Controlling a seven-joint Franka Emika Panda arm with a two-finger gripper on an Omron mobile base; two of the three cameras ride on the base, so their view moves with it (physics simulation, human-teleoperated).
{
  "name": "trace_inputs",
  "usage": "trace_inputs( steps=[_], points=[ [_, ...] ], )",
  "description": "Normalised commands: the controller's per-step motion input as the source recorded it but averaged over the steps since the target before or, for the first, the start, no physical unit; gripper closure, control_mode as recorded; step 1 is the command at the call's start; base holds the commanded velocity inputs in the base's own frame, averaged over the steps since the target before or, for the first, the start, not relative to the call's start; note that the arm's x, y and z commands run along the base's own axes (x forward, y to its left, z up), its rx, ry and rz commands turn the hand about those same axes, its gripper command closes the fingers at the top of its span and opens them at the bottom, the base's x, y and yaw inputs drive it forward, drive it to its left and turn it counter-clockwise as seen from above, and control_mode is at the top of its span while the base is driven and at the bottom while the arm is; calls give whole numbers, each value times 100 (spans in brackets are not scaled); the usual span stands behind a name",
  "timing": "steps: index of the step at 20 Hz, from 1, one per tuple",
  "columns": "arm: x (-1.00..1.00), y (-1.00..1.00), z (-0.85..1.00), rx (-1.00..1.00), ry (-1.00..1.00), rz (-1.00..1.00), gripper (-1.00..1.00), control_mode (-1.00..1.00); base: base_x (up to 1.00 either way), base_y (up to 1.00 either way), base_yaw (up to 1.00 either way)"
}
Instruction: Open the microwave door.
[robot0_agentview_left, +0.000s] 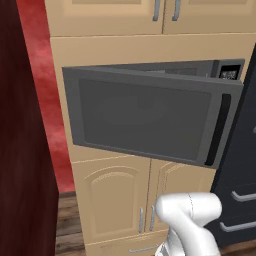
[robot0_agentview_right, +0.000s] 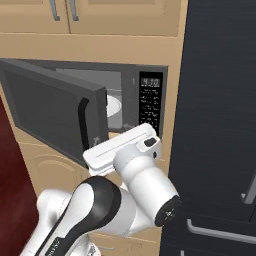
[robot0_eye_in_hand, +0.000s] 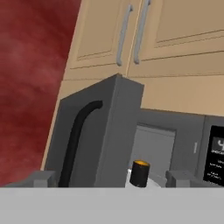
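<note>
My hand (robot0_eye_in_hand: 109, 178) sits low at six o'clock in the hand view, fingers spread wide and gripping nothing, straddling the free edge of the microwave door (robot0_agentview_left: 145, 117). That door hangs partly open, its handle (robot0_eye_in_hand: 75, 140) at nine o'clock, baring the microwave (robot0_agentview_right: 131, 102) cavity, where a small dark item (robot0_eye_in_hand: 140, 173) stands. The display (robot0_agentview_right: 150, 81) digits are readable in the right base view.

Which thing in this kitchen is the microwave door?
Find the tall beige cabinet wall; a dark grey microwave is built into it. Its door is the wide grey panel swung outward, with a darker window and a black vertical handle, unlike the beige doors' silver handles.
</note>
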Motion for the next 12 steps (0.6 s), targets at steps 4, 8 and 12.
trace_inputs(
  steps=[4,8,12],
  points=[
    [58,0,-18,-24,-12,7,-100,-100,0,0,0],
    [54,-2,-29,-24,-21,5,-100,-100,0,0,0],
    [19,-47,-14,-20,-24,1,-100,-100,0,0,0]
  ],
)
